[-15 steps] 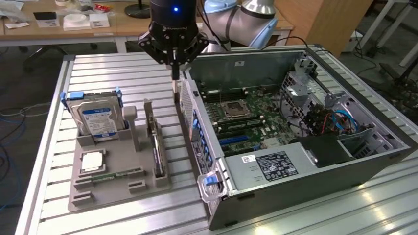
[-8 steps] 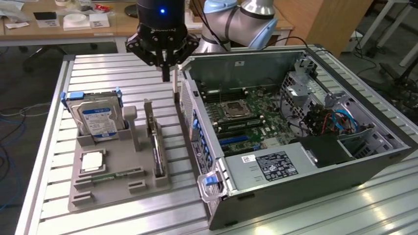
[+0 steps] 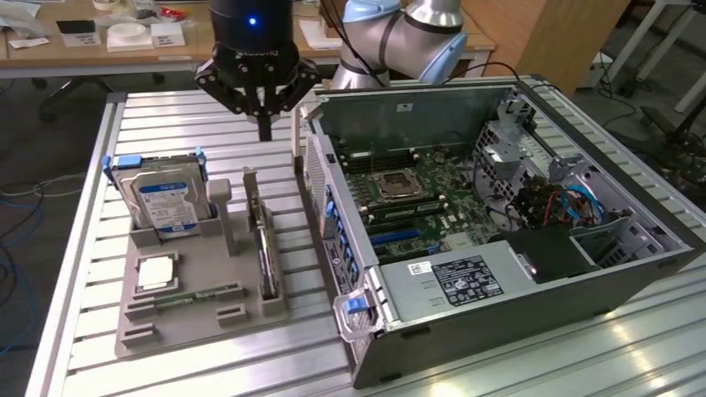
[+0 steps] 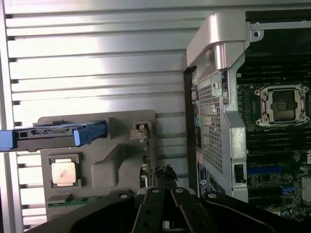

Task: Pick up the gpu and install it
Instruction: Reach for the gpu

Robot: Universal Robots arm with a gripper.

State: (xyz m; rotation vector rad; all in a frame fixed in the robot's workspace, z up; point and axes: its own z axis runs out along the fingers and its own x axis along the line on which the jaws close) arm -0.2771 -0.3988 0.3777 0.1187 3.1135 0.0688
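Note:
The gpu [image 3: 264,248] stands on edge in a slot of the grey holder tray [image 3: 198,318], a thin dark card with its silver bracket toward the far end. My gripper [image 3: 264,131] hangs shut and holding nothing above the table, over the tray's right side and close to the open computer case [image 3: 497,273]. In the wrist view the shut gripper [image 4: 164,196] points down just over the edge-on gpu [image 4: 145,167]. The motherboard [image 3: 414,194] lies exposed inside the case, with blue expansion slots [image 3: 394,240] near its front.
The holder tray also carries an upright hard drive [image 3: 164,198], a CPU chip [image 3: 157,273] and a memory stick [image 3: 197,295]. The case's rear wall [image 3: 326,215] rises right beside the tray. A desk with small items [image 3: 121,37] stands behind the table.

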